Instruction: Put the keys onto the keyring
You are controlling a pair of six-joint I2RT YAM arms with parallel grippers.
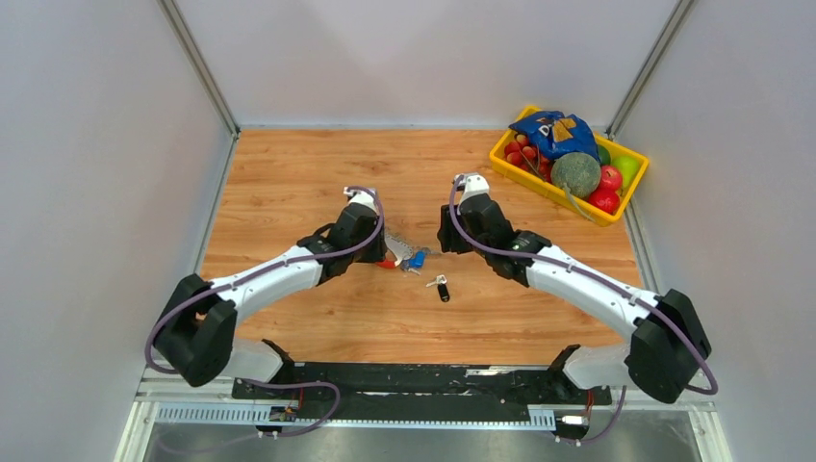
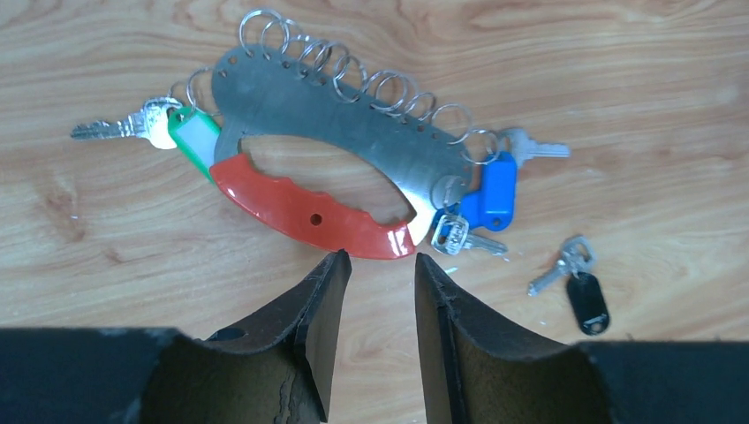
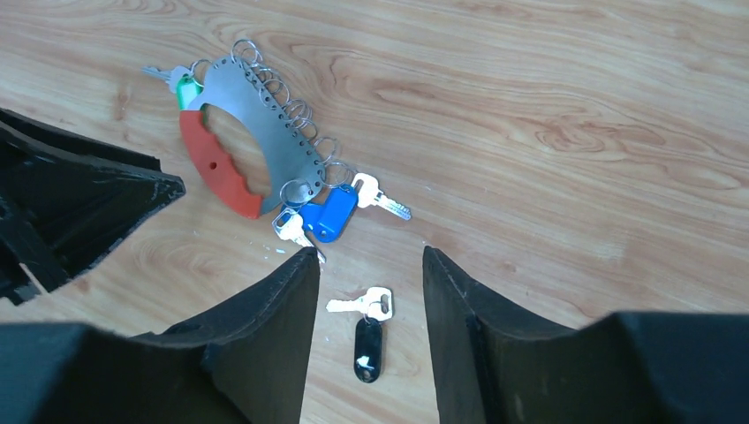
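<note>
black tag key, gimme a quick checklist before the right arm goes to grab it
1. Black tag key lying loose, clear of the key holder: ok.
2. Right gripper open and lined up on the key: not ok, open but not lined up yet.
3. Left gripper gripping the holder's red handle: not ok, open and short of it.
4. Empty rings free on the holder: ok.
5. Which way the key's own ring opens: cannot tell.

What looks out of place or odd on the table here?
The black-tagged key lies loose on the table, apart from the metal key holder. Its rings are mostly empty; only the green-tagged key and blue-tagged keys hang on it. The left gripper and right gripper are open, holding nothing.
</note>
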